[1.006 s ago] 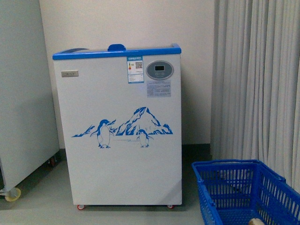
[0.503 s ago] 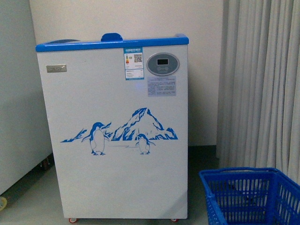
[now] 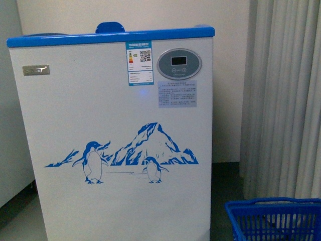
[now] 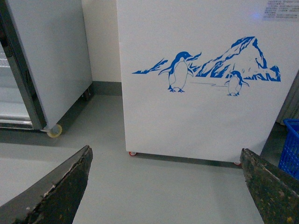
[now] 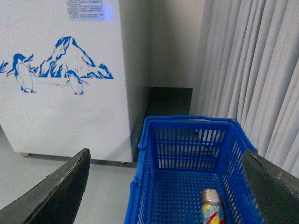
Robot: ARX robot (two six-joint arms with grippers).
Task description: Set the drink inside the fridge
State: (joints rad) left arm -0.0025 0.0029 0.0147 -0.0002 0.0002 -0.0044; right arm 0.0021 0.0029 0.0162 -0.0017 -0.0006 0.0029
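Left gripper [image 4: 164,151] and right gripper [image 5: 164,151] gape wide, empty. The drink [image 5: 211,207] in the basket [image 5: 187,140] looks light, stiff, probably slick; grasp its midbody.

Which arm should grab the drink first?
The right one, probably. Its open pincer points at the basket where the drink sits. The left pincer faces the fridge, with the basket only at the edge of its view.
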